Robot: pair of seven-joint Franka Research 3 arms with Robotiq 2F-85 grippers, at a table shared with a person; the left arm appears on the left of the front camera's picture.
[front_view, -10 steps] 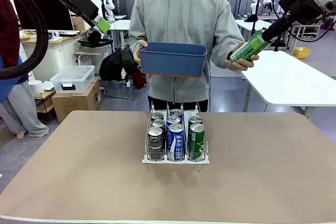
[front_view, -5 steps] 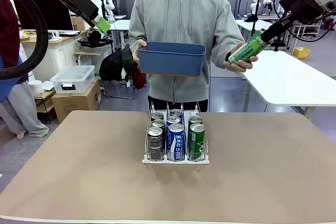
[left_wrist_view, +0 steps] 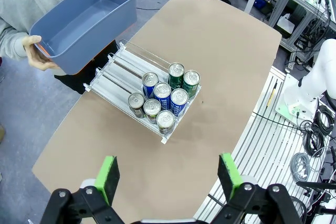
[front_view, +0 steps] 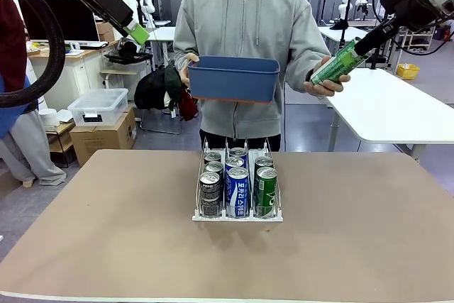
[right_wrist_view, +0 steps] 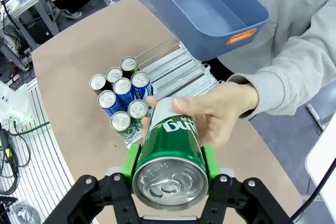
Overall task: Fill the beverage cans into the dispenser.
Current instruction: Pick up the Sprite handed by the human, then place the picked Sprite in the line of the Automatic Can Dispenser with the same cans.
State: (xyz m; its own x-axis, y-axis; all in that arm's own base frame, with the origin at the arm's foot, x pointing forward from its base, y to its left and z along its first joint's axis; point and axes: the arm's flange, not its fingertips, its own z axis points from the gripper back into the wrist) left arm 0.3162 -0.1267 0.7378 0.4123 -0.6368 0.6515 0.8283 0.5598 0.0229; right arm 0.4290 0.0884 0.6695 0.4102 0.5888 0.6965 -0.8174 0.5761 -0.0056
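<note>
A green beverage can [front_view: 339,62] hangs tilted in the air at the far right. My right gripper [front_view: 360,47] is shut on its top end, and the person's hand [front_view: 323,84] holds its lower end. In the right wrist view the same can [right_wrist_view: 170,153] sits between my green pads [right_wrist_view: 131,162], with the hand [right_wrist_view: 212,113] wrapped around it. The dispenser [front_view: 237,217] stands at mid-table with several cans [front_view: 237,189] in its three lanes. My left gripper [front_view: 135,32] is raised at the upper left and open; its view looks down on the dispenser [left_wrist_view: 116,74] and its cans [left_wrist_view: 164,98].
The person holds a blue plastic bin [front_view: 234,79] with the other hand above the table's far edge; its inside looks bare [left_wrist_view: 79,22]. The back halves of the dispenser lanes [right_wrist_view: 170,69] hold nothing. A white table [front_view: 397,104] stands at the right.
The green can, the hand on it and the blue bin shifted only slightly. Neither arm has visibly moved.
</note>
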